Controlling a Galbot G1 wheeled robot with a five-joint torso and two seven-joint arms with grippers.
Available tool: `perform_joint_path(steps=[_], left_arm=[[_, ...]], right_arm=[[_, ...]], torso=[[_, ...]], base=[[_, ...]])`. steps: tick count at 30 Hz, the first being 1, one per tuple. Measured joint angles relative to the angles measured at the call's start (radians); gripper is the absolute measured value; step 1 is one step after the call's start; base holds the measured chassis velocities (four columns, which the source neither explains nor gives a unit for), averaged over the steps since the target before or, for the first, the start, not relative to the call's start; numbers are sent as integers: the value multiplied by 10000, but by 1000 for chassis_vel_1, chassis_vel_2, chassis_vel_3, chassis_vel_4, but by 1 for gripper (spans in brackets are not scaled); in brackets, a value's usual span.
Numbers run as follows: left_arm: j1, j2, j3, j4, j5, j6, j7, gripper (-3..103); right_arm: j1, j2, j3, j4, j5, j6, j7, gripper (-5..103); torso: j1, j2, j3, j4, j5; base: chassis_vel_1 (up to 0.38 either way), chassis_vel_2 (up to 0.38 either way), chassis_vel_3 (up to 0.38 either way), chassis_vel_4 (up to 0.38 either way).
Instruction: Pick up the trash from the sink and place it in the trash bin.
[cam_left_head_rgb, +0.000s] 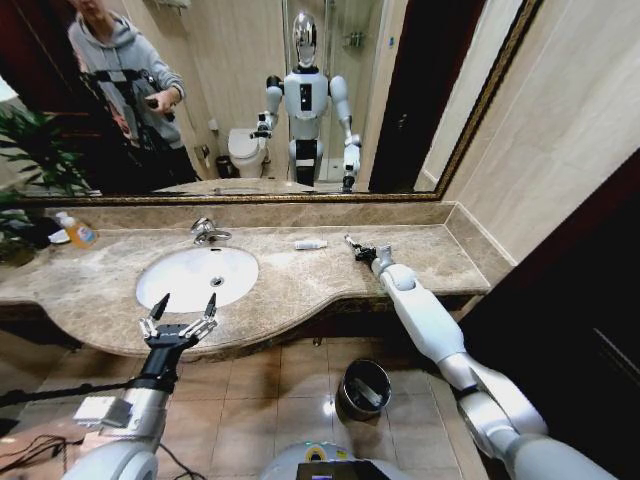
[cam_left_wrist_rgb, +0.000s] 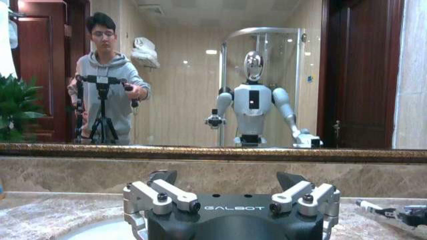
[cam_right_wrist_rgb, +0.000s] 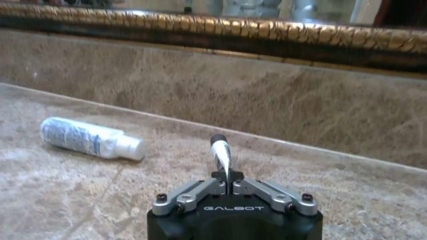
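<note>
Seeing, from the head view, the whole scene: white sink (cam_left_head_rgb: 196, 277) set in the marble countertop (cam_left_head_rgb: 300, 285), chrome faucet (cam_left_head_rgb: 208, 232) behind it, orange-yellow bottle (cam_left_head_rgb: 77, 232) far left, trash bin (cam_left_head_rgb: 364, 389) on the tiled floor below the counter edge. Lying on the counter between sink and right gripper (cam_left_head_rgb: 352, 243), well apart from both: small white tube (cam_left_head_rgb: 310, 244).

Reaching across the counter's right half, right gripper closed, pinching a thin item. Showing this clearly in the right wrist view: right gripper (cam_right_wrist_rgb: 229, 182) with jaws pressed together on a slim white stick (cam_right_wrist_rgb: 221, 155) with a dark tip, poking forward out of the fingers. Resting beside it on the marble, not touching: white tube (cam_right_wrist_rgb: 90, 139), capped, on its side.

Hovering at the sink's near rim, left gripper (cam_left_head_rgb: 184, 315) spread wide, holding nothing. Confirming in the left wrist view: left gripper (cam_left_wrist_rgb: 228, 182) with fingers well apart, mirror ahead.
</note>
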Motion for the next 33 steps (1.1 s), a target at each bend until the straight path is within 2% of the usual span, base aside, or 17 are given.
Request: perform_joint_path(steps=[12, 15, 18, 20, 27, 30, 33], left_arm=[[0, 0, 0, 0, 0, 0, 1, 100], [0, -1, 0, 0, 0, 0, 0, 100], [0, 1, 0, 0, 0, 0, 1, 100], [0, 0, 0, 0, 0, 0, 0, 100], [0, 0, 0, 0, 0, 0, 0, 100], [0, -1, 0, 1, 0, 0, 1, 100], [0, -1, 0, 1, 0, 0, 0, 100]], right_arm=[[-1978, -916, 1075, 2688, 693, 130, 772, 1], [-3012, -1122, 1435, 3695, 940, 448, 1066, 1], [-3619, -1219, 1596, 4309, 1048, 489, 1309, 1], [-4617, -1361, 1970, 5302, 1114, 495, 1598, 1], [-6509, -1427, 2714, 6969, 955, 940, 1934, 1], [-8036, -1230, 3397, 7820, 670, 1487, 1598, 1], [-8917, -1004, 3683, 8287, 387, 1692, 1537, 1]], torso=[[0, 0, -1, -2, 1], [-1, 0, 0, -2, 0], [-1, 0, -1, -3, 1], [-2, 0, -1, 0, 3], [-2, 1, -2, 0, 0], [-2, 1, -2, -1, 0], [-3, 1, -2, -3, -4]], base=[[0, 0, 0, 0], [0, 0, 0, 0], [0, 0, 0, 0], [0, 0, 0, 0], [0, 0, 0, 0], [0, 0, 0, 0], [0, 0, 0, 0]])
